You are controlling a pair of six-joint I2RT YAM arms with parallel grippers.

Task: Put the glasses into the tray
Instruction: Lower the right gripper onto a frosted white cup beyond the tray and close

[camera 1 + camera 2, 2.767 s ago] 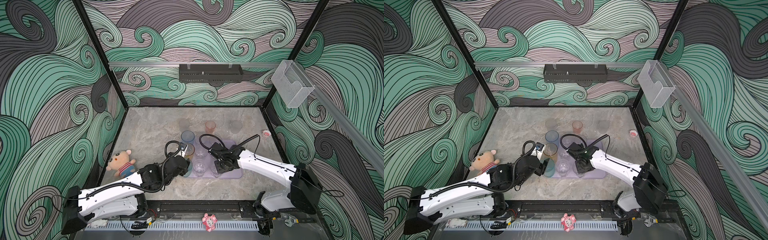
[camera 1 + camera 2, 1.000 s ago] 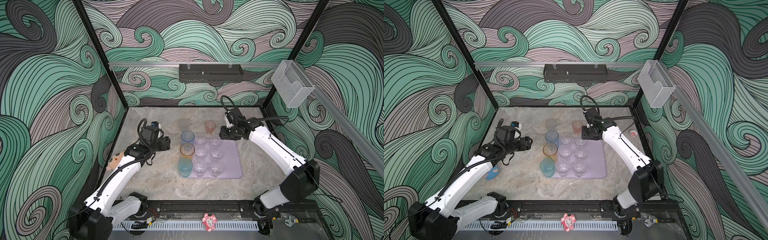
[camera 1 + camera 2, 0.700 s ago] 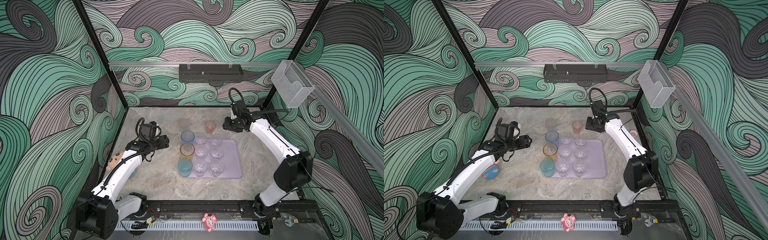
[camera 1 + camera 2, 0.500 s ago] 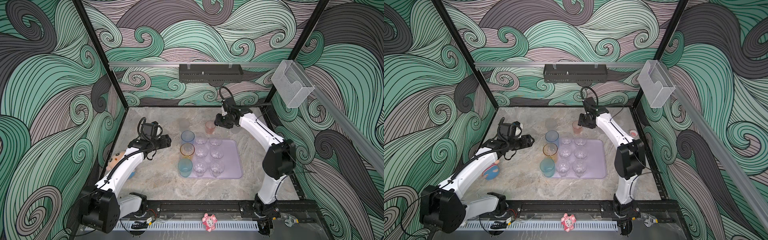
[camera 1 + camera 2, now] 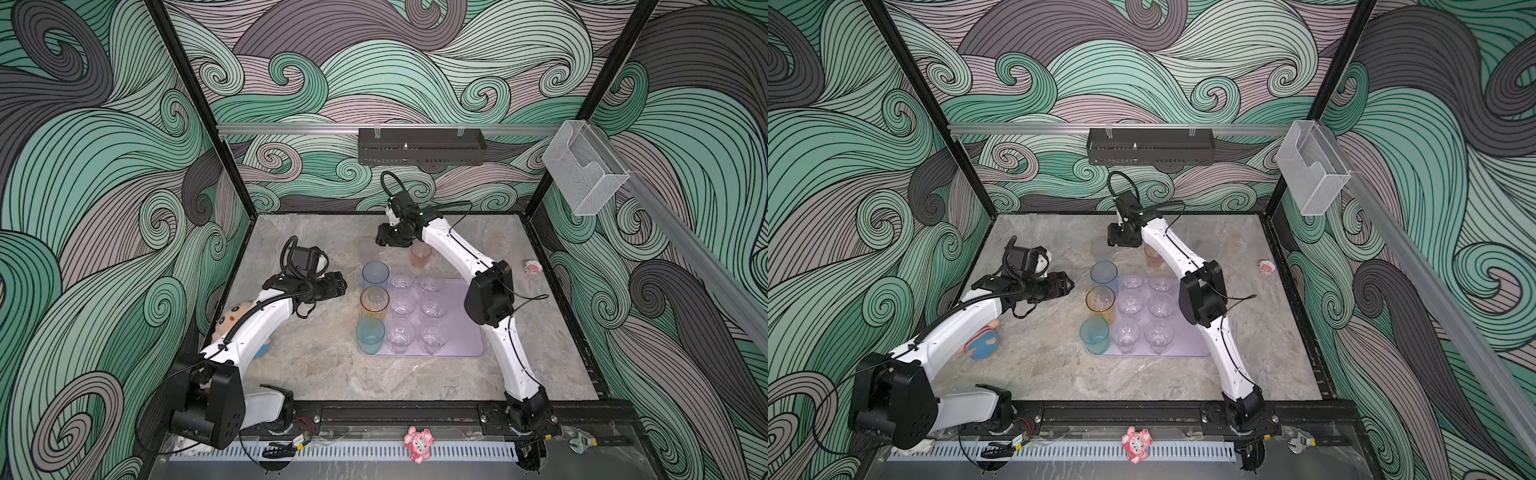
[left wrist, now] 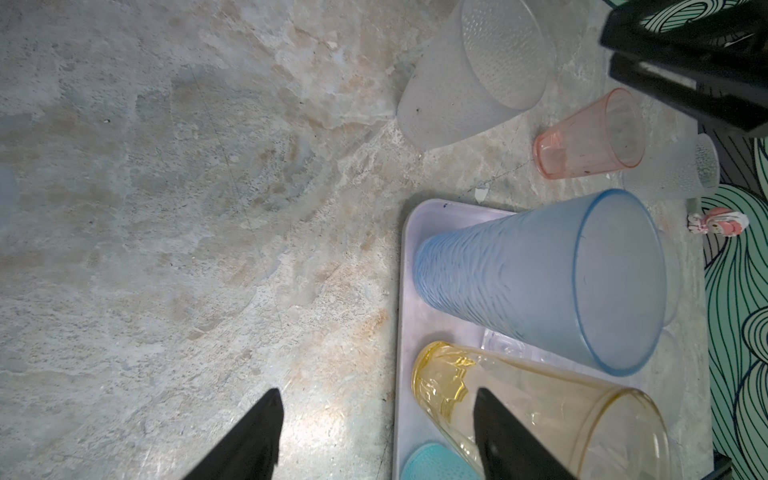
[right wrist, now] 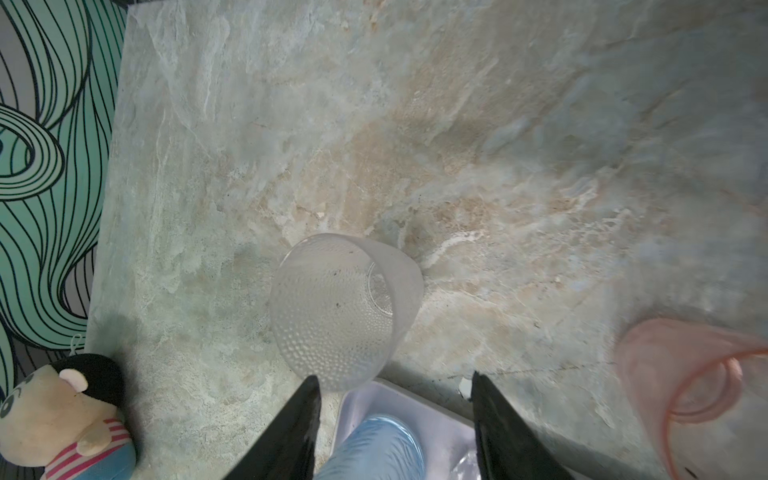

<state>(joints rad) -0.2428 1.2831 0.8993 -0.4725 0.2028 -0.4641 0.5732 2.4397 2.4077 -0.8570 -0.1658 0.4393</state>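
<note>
One plush toy (image 5: pixel 232 320) lies far left. Next, the left gripper (image 5: pixel 341 286) hangs over bare table (image 5: pixel 316 374), jaws spread, empty. One lilac tray (image 5: pixel 469 349) holds nine glasses: a blue tumbler (image 5: pixel 375 274), an amber tumbler (image 5: pixel 374 300) and a teal tumbler (image 5: pixel 370 334) down its left edge, then six small clear glasses (image 5: pixel 402 307). Behind it on the table stand two frosted glasses (image 6: pixel 469 83) with one pink glass (image 5: pixel 420 257) between. Over that row the right gripper (image 5: pixel 383 242) hovers, jaws parted, gripping nothing.

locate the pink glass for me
In both top views the pink glass stands on the table just beyond the tray's far edge, outside it, close beside the right arm.
</note>
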